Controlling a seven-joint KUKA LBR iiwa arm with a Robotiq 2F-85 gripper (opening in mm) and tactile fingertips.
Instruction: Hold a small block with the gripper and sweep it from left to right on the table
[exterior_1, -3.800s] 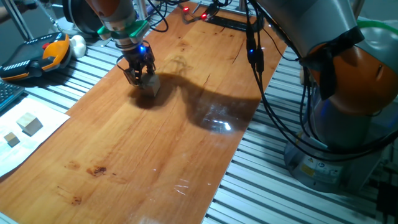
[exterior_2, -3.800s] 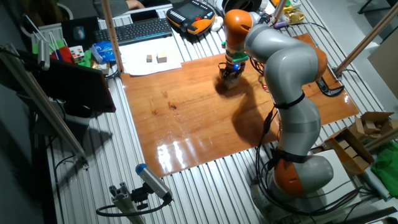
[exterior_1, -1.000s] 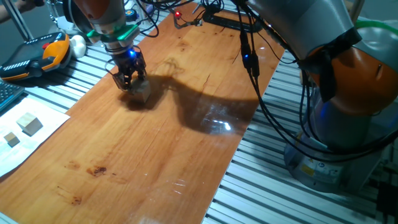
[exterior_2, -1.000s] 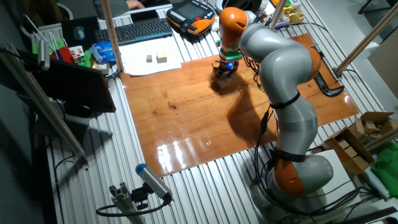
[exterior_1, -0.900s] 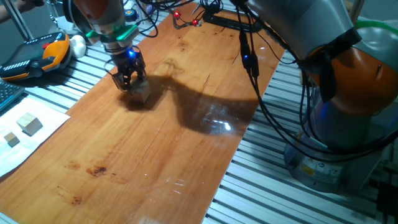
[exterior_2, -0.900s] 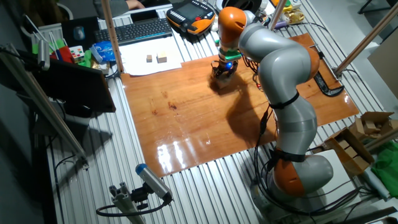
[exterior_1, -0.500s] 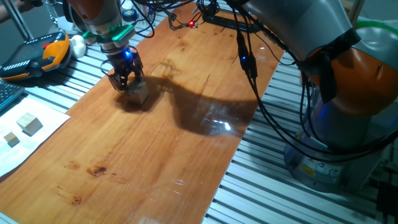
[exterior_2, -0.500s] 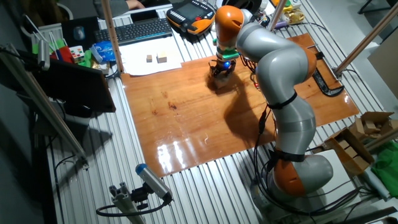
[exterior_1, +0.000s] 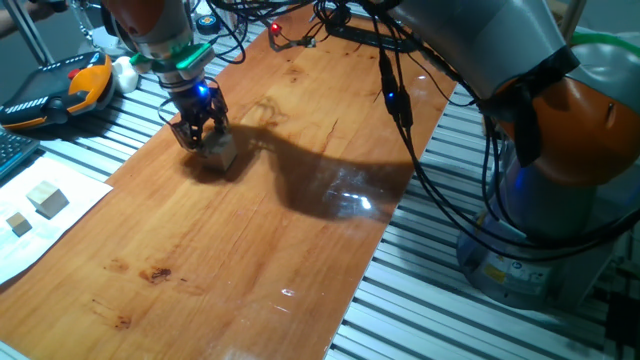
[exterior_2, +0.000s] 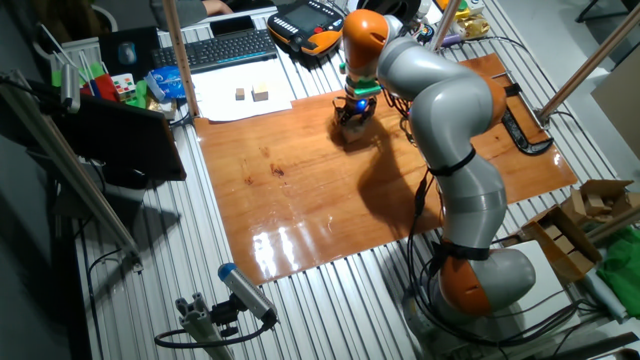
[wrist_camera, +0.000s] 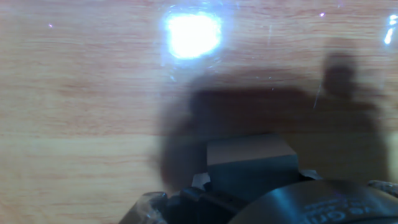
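The gripper (exterior_1: 203, 135), black with a blue light above its fingers, is shut on the small block (exterior_1: 217, 150), a light-tan wooden cube resting on the reddish-brown table (exterior_1: 300, 230) near its far left edge. In the other fixed view the gripper (exterior_2: 352, 113) and the small block (exterior_2: 354, 122) sit at the board's (exterior_2: 330, 190) far edge. The hand view shows the small block (wrist_camera: 250, 160) held just in front of the black gripper body, with its dark shadow on the glossy wood (wrist_camera: 81, 93).
Two other wooden cubes (exterior_1: 46, 198) (exterior_1: 18, 223) lie on white paper at the left. An orange pendant (exterior_1: 70, 88) lies on the ribbed aluminium slats (exterior_1: 470, 320). Cables (exterior_1: 400, 100) hang over the board's far side. The arm's base (exterior_1: 560, 180) stands to the right.
The gripper, still shut on the small block, has slid it steadily along the table to the left and toward the front in the one fixed view.
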